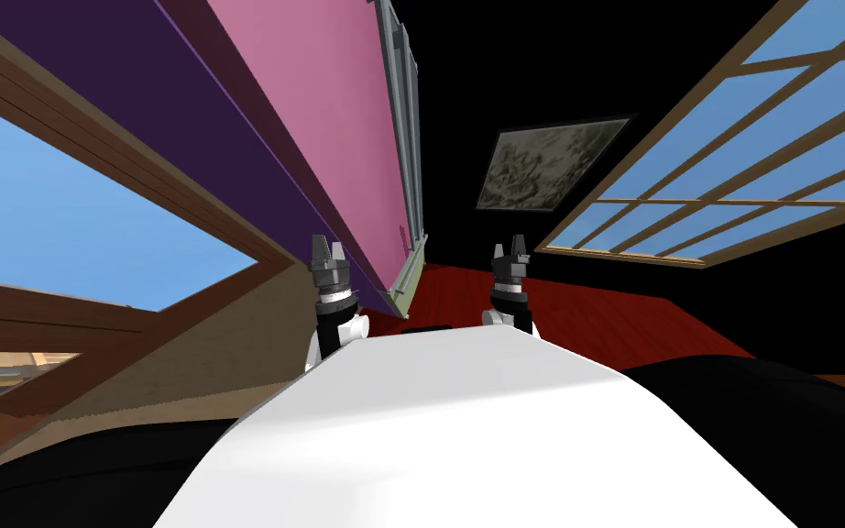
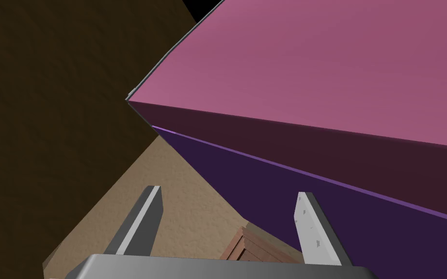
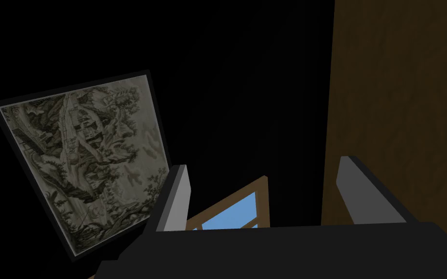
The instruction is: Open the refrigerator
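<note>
Left pincer (image 2: 229, 191) gapes wide beside the pink refrigerator (image 2: 314, 63). Right pincer (image 1: 510, 246) spread wide too, red floor (image 1: 613, 321) ahead.

One pink refrigerator (image 1: 320, 119) and one framed picture (image 1: 549, 165) show. Two windows: left window (image 1: 63, 211), right window (image 1: 760, 147). Two claws: left claw (image 1: 327, 249), right claw (image 1: 510, 247).

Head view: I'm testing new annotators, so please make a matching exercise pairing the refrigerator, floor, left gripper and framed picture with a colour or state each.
Things:
1 refrigerator
2 floor
3 left gripper
4 framed picture

Matches:
a open
b red
c grey-green
d pink and purple

Pairs: 1-d, 2-b, 3-a, 4-c
</note>
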### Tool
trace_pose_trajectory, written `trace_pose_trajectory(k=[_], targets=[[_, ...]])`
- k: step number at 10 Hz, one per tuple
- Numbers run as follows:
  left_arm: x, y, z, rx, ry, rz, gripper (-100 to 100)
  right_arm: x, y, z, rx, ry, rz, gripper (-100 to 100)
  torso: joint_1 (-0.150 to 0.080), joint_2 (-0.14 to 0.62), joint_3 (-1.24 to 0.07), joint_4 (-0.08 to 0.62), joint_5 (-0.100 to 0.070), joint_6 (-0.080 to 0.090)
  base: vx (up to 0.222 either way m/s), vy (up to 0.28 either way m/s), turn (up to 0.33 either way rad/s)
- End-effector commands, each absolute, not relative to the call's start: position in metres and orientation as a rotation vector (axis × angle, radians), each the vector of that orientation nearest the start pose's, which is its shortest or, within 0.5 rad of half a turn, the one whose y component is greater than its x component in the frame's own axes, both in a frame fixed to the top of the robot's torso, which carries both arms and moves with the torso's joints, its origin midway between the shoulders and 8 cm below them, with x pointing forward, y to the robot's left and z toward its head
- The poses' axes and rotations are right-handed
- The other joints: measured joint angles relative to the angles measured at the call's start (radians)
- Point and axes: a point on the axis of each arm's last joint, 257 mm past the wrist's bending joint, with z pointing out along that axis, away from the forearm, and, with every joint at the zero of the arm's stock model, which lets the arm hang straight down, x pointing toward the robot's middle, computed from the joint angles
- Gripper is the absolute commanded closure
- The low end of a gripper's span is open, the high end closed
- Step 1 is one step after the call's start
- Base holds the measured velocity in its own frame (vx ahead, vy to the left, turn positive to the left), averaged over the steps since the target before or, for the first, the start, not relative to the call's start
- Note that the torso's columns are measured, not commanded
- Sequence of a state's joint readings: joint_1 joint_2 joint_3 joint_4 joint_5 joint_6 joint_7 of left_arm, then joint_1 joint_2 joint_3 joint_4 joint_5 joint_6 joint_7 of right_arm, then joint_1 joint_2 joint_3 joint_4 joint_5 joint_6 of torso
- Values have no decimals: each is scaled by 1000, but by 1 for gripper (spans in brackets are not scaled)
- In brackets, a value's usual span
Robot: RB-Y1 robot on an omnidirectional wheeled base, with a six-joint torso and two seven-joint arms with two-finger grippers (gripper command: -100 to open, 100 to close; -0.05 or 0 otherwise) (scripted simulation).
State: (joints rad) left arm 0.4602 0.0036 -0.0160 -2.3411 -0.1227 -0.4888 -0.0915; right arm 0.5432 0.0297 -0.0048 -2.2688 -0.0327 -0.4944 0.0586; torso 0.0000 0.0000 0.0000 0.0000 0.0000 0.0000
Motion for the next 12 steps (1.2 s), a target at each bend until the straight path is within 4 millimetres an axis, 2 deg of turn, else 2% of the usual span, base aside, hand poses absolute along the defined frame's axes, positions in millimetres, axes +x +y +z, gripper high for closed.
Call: trace_pose_trajectory(k=[1, 9, 10, 12], targets=[[338, 252, 60, -479, 640, -1183, 0, 342, -294, 5, 721, 619, 1233, 0, 0, 40, -82, 41, 0, 0, 0, 0, 0], [338, 252, 61, -479, 640, -1183, 0, 342, -294, 5, 720, 619, 1233, 0, 0, 618, -1234, 617, 0, 0, 0, 0, 0], [340, 249, 59, -462, 666, -1188, -100, 342, -294, 5, 720, 619, 1233, 0, 0, 691, -1382, 691, 0, 0, 17, -11, 11], [346, 244, 57, -441, 705, -1196, -100, 342, -294, 5, 721, 619, 1233, 0, -1, 733, -1471, 734, 0, 0, 30, -28, 17]])
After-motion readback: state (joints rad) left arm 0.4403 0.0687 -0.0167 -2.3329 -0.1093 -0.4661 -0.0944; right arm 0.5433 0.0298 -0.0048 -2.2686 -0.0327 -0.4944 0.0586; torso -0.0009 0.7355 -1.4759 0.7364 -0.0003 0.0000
